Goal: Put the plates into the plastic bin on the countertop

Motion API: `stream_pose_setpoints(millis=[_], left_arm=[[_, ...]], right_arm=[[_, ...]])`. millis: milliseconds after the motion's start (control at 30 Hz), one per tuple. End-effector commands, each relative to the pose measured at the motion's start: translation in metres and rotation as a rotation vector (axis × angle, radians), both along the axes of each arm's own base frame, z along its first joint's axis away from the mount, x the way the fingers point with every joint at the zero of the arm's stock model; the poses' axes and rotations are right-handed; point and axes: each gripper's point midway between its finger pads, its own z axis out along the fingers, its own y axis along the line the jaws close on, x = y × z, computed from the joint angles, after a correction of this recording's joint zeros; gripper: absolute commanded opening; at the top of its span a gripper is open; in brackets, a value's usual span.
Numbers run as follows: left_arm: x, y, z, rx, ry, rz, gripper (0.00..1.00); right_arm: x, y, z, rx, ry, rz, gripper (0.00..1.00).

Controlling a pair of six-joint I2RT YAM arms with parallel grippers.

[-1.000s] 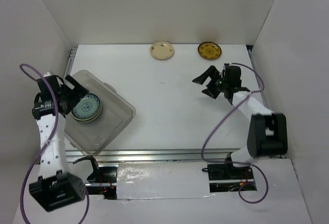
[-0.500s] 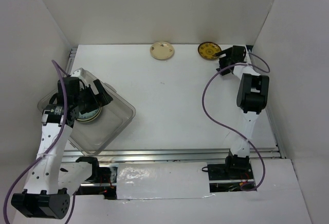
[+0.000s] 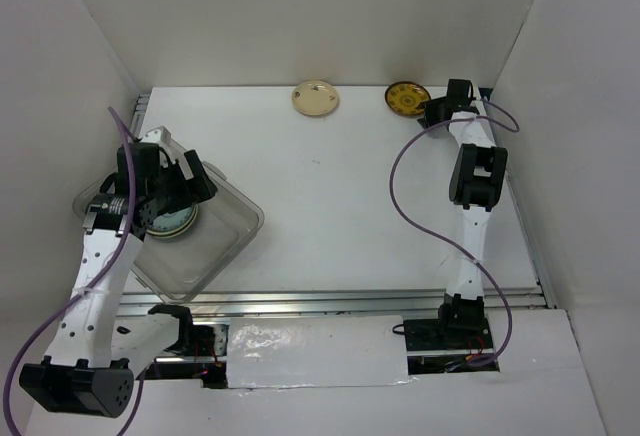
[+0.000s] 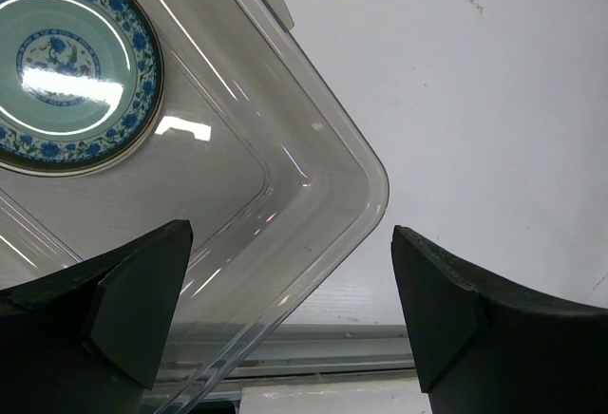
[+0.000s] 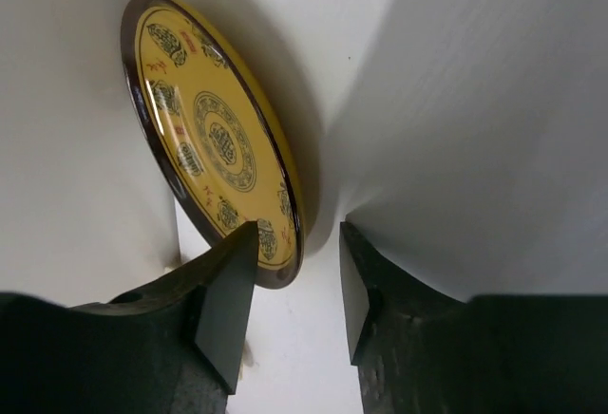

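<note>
The large white rectangular tabletop [image 3: 330, 206] carries a clear squarish plastic bin [image 3: 215, 246] at its near left. My left tool [image 4: 290, 234] hangs over the bin's corner, spread wide and holding nothing. A teal-blue patterned round plate [image 4: 71, 67] lies inside the bin. A cream round plate [image 3: 315, 98] sits at the far edge. At the far right, my right tool [image 5: 297, 234] is half closed and straddles the rim of a mustard-brown patterned round plate [image 5: 214, 143], with a gap left on one side.

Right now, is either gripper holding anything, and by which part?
Nothing is held yet. The right gripper straddles the rim of the mustard plate, a gap beside one finger; the left gripper hangs open, empty.
</note>
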Motion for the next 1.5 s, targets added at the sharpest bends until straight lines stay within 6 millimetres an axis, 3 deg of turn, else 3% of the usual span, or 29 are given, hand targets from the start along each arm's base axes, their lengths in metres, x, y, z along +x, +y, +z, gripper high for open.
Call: stream_pose_setpoints(millis=[0,167,267,433,500,567,633,700,733,767,800,833,867,900,933,967,1000,1033,1067,1100,1133,1167,1200,1233,1267,1300,1333,1433,1467], left_arm=[[0.005,0.002,0.02,0.023,-0.07,-0.011,0.99],[0.005,0.005,0.019,0.038,-0.068,-0.005,0.99],[0.008,0.006,0.015,0.04,-0.061,-0.003,0.99],[0.011,0.002,0.006,0.028,-0.036,-0.025,0.99],[0.012,0.003,0.007,0.031,-0.043,-0.022,0.99],[0.013,0.004,0.008,0.035,-0.052,-0.015,0.99],[0.017,0.003,0.009,0.033,-0.055,-0.021,0.99],[0.022,-0.003,0.01,0.011,-0.044,-0.049,0.99],[0.026,-0.008,0.014,-0.004,-0.051,-0.067,0.99],[0.03,-0.018,0.024,-0.039,-0.079,-0.107,0.99],[0.037,-0.026,0.029,-0.064,-0.092,-0.127,0.99],[0.041,-0.039,0.035,-0.09,-0.11,-0.171,0.99],[0.049,-0.055,0.057,-0.142,-0.175,-0.22,0.99],[0.06,-0.067,0.059,-0.165,-0.169,-0.253,0.99],[0.063,-0.088,0.064,-0.193,-0.172,-0.315,0.99],[0.076,-0.113,0.075,-0.223,-0.188,-0.391,0.99],[0.082,-0.125,0.078,-0.24,-0.184,-0.427,0.99],[0.09,-0.139,0.092,-0.259,-0.211,-0.463,0.99],[0.105,-0.153,0.079,-0.273,-0.171,-0.492,0.99],[0.107,-0.17,0.078,-0.293,-0.16,-0.536,0.99],[0.114,-0.181,0.088,-0.304,-0.178,-0.561,0.99],[0.126,-0.193,0.069,-0.308,-0.13,-0.58,0.99],[0.13,-0.202,0.066,-0.313,-0.117,-0.596,0.99],[0.138,-0.205,0.071,-0.307,-0.128,-0.6,0.99],[0.148,-0.209,0.053,-0.302,-0.088,-0.584,0.99],[0.152,-0.206,0.047,-0.289,-0.061,-0.561,0.99],[0.156,-0.205,0.05,-0.282,-0.064,-0.559,0.98],[0.155,-0.205,0.038,-0.283,-0.026,-0.542,0.95],[0.151,-0.205,0.043,-0.287,-0.044,-0.546,0.87]], right_arm=[[0.0,0.0,-0.006,-0.008,0.043,-0.02,0.45],[0.003,0.001,-0.007,-0.022,0.034,-0.005,0.42],[0.002,0.001,-0.012,-0.026,0.034,-0.001,0.28],[0.005,0.0,-0.01,-0.021,0.026,-0.001,0.25],[0.005,0.0,-0.009,-0.017,0.025,0.004,0.13],[0.003,0.0,-0.006,-0.018,0.015,0.012,0.0],[0.0,0.0,0.002,-0.014,-0.001,0.016,0.0],[-0.016,0.003,0.022,-0.06,-0.017,0.045,0.0],[-0.035,0.007,0.008,-0.086,0.025,0.052,0.0],[-0.04,0.008,0.058,-0.166,-0.056,0.067,0.0],[-0.051,0.011,0.069,-0.193,-0.068,0.076,0.0],[-0.073,0.016,0.056,-0.218,-0.04,0.094,0.0],[-0.085,0.026,0.106,-0.273,-0.125,0.122,0.0],[-0.098,0.032,0.116,-0.292,-0.136,0.145,0.0],[-0.121,0.039,0.104,-0.328,-0.107,0.198,0.0],[-0.138,0.053,0.146,-0.37,-0.182,0.215,0.0],[-0.151,0.065,0.155,-0.384,-0.211,0.251,0.0],[-0.176,0.073,0.16,-0.401,-0.227,0.311,0.0],[-0.191,0.097,0.163,-0.388,-0.238,0.387,0.0],[-0.213,0.133,0.155,-0.342,-0.24,0.524,0.0],[-0.229,0.152,0.169,-0.334,-0.292,0.606,0.0],[-0.242,0.17,0.173,-0.299,-0.325,0.672,0.0],[-0.268,0.204,0.173,-0.198,-0.394,0.821,0.0],[-0.286,0.22,0.191,-0.108,-0.461,0.871,0.0],[-0.299,0.231,0.202,-0.044,-0.511,0.92,0.0],[-0.31,0.24,0.208,-0.012,-0.547,0.955,0.0],[-0.324,0.251,0.223,-0.019,-0.58,0.986,0.0],[-0.345,0.266,0.239,-0.038,-0.6,1.041,0.0],[-0.351,0.27,0.244,-0.021,-0.616,1.057,0.0]])
